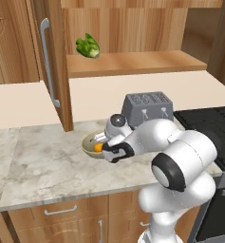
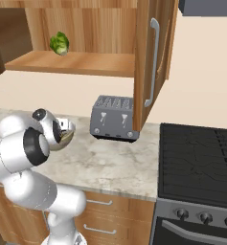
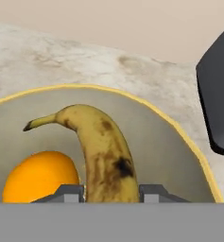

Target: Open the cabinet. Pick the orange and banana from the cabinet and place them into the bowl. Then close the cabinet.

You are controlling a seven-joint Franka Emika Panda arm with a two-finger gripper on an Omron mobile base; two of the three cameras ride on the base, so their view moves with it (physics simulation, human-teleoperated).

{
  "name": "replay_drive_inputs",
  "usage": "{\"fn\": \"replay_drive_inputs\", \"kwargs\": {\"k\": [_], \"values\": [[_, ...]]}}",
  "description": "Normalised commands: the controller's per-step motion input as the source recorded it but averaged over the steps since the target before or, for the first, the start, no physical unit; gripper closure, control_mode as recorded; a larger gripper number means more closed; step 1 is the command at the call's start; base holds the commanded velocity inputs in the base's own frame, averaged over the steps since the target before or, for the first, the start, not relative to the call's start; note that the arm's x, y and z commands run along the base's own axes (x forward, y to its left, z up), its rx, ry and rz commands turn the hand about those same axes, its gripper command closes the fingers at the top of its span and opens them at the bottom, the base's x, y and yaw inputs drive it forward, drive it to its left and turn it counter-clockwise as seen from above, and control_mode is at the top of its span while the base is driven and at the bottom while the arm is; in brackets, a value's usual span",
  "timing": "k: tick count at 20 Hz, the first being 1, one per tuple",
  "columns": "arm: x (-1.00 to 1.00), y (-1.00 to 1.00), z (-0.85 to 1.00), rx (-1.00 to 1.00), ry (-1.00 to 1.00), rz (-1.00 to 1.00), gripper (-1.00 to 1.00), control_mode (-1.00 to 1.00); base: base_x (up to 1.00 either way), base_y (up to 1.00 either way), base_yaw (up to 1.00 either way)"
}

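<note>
Cabinet (image 1: 54, 66) on the wall, doors swung open; left door with its silver bar handle hangs edge-on in the left base view, right door (image 2: 151, 62) edge-on in the right base view. Shelf (image 2: 76, 63) inside bare wood apart from a leafy green vegetable (image 1: 88, 46) sitting toward its left end.

Counter (image 1: 47, 161) marbled grey below, stove (image 2: 201, 158) black to the right. Arm (image 1: 175, 156) bent low over the counter, wrist turned down toward the bowl.

Toaster (image 1: 148, 107) grey, standing at the back of the counter, just behind and right of the bowl; its dark corner shows at the right edge of the hand view.

Bowl (image 3: 179, 130) olive-tan with yellow rim, on the counter in front of the toaster, partly covered by the hand in both base views.

Banana (image 3: 101, 151) inside the bowl, spotted brown, stem end pointing left in the hand view, its near end running down between the two finger tips.

Orange (image 3: 40, 177) inside the bowl, close beside the banana on its left side in the hand view; a patch of it shows under the hand (image 1: 98, 147) from the left base.

Gripper (image 3: 111, 193) low in the bowl, jaws partly apart, one tip on each side of the banana; cannot tell whether they press it or stand just clear.
</note>
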Motion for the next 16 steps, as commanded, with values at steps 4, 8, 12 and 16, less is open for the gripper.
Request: {"fn": "replay_drive_inputs", "kwargs": {"k": [4, 8, 12, 16], "values": [[-0.01, 0.00, 0.46, 0.00, -0.02, -0.01, -1.00, -1.00, 0.00, 0.00, 0.00], [-0.11, 0.00, 0.84, 0.00, 0.00, -0.02, -1.00, -1.00, 0.00, 0.00, 0.00], [-0.49, 0.00, 0.99, 0.01, 0.00, -0.02, -1.00, -1.00, 0.00, 0.00, 0.00], [-0.96, 0.00, 0.65, 0.00, -0.06, 0.00, -1.00, -1.00, 0.00, 0.00, 0.00]]}}
